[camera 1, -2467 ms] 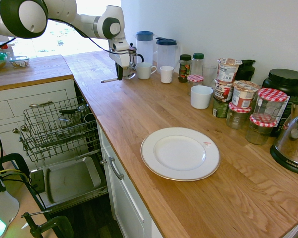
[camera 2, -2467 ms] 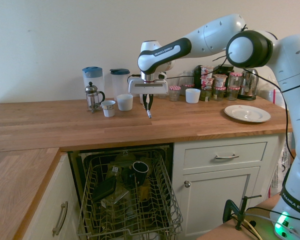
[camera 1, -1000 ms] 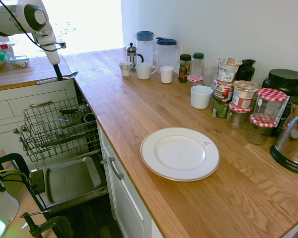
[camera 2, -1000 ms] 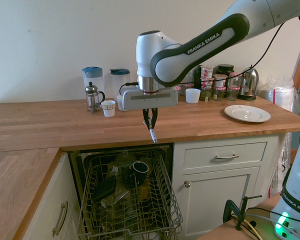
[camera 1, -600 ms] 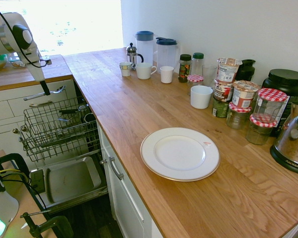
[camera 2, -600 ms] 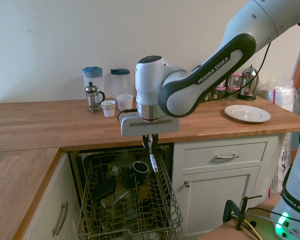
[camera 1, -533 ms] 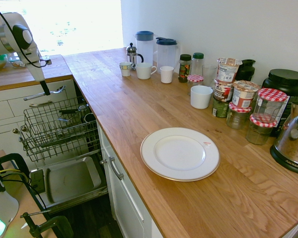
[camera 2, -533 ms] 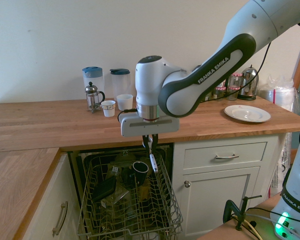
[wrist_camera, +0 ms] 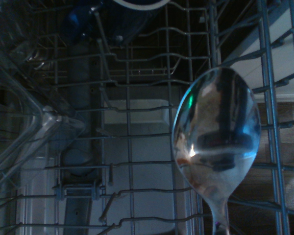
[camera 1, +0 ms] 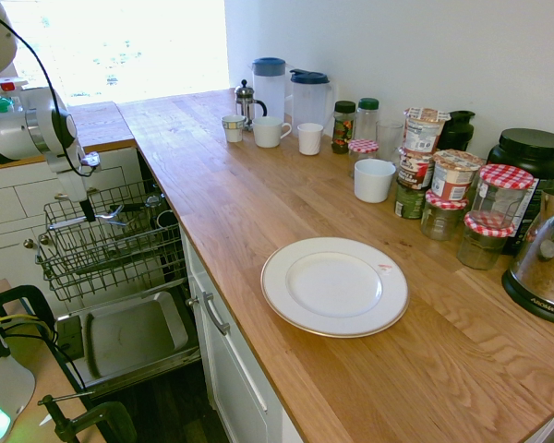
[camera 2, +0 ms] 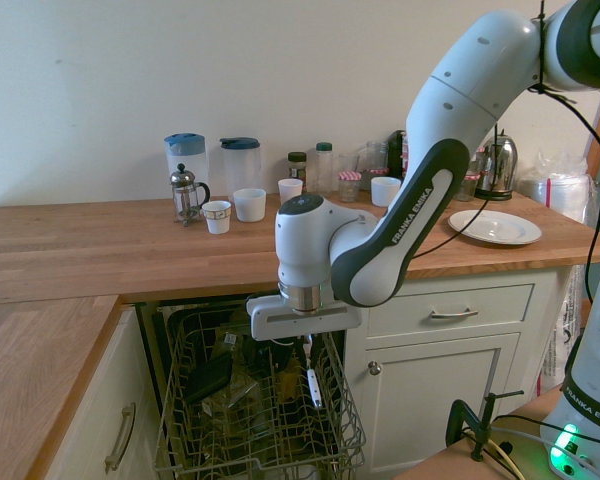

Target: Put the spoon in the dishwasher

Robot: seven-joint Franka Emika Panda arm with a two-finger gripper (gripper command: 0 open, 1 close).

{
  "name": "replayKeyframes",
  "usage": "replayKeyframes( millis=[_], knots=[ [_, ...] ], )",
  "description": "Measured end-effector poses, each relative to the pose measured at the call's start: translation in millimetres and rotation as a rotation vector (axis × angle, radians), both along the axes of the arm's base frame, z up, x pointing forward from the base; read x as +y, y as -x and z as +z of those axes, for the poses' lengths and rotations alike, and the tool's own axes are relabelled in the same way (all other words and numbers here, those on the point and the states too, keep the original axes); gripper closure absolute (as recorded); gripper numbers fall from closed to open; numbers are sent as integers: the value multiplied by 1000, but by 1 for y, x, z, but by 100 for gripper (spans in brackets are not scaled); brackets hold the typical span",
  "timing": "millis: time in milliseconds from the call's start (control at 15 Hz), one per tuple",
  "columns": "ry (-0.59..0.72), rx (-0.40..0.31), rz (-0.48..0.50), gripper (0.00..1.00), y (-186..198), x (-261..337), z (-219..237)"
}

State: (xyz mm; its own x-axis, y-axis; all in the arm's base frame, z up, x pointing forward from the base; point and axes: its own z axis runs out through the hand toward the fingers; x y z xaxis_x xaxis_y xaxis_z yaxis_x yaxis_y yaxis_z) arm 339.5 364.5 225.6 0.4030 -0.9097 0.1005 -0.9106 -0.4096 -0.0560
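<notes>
My gripper (camera 1: 87,212) (camera 2: 301,352) is shut on the handle of the slim silver spoon (camera 1: 118,214) (camera 2: 313,386). It hangs low over the pulled-out grey wire rack (camera 1: 66,251) (camera 2: 178,405) of the dishwasher, and the spoon is held above the rack on its right side in the second exterior view. In the wrist view the spoon's oval bowl (wrist_camera: 216,142) shows large and close above the rack wires (wrist_camera: 127,161). The grey drop-down door (camera 1: 129,337) lies open below the rack.
A dark cup (camera 2: 280,335) and other dark items sit in the rack. White drawers (camera 1: 18,198) and a cabinet (camera 2: 435,375) flank the dishwasher. On the wooden counter stand a white plate (camera 1: 334,286), mugs, jars, pitchers and a French press (camera 1: 246,101).
The arm has come down from counter height to the rack, carrying the spoon with it. The spoon now hangs lower over the rack, still above its rim.
</notes>
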Motion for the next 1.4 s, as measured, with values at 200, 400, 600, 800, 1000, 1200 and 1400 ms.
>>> replayKeyframes(
  millis=[200, 400, 600, 800, 1000, 1200, 1400],
  knots=[
    [-1, 23, -10, 100, -6, -4, -32],
    [-2, 44, -14, 100, -11, -3, -66],
    [-7, 54, -24, 100, -19, -1, -95],
    [-7, 65, -36, 100, -25, -3, -119],
    [-3, 75, -28, 0, -25, -3, -131],
    [1, 74, -16, 0, -22, -1, -134],
    [1, 74, -9, 0, -23, 0, -134]
  ],
)
